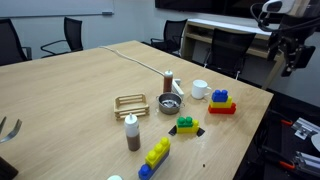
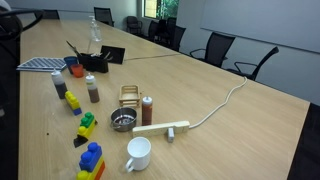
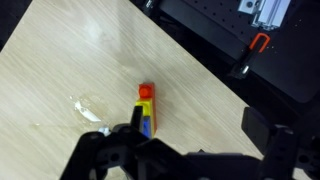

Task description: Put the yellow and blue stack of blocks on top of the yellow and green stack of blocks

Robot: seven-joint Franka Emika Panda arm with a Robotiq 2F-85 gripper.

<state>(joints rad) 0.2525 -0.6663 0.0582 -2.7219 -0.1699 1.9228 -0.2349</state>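
Long studded yellow and blue stack (image 1: 156,155) near low green stack (image 1: 186,124) on smooth wooden table (image 1: 70,90); hand (image 3: 190,150) wide, empty

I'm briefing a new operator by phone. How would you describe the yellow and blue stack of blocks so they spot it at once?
On the wooden table, three brick stacks line up from the white mug. The yellow and blue stack is the one farthest from the mug, beyond the green and yellow stack. It is the longest, and has no red or green.
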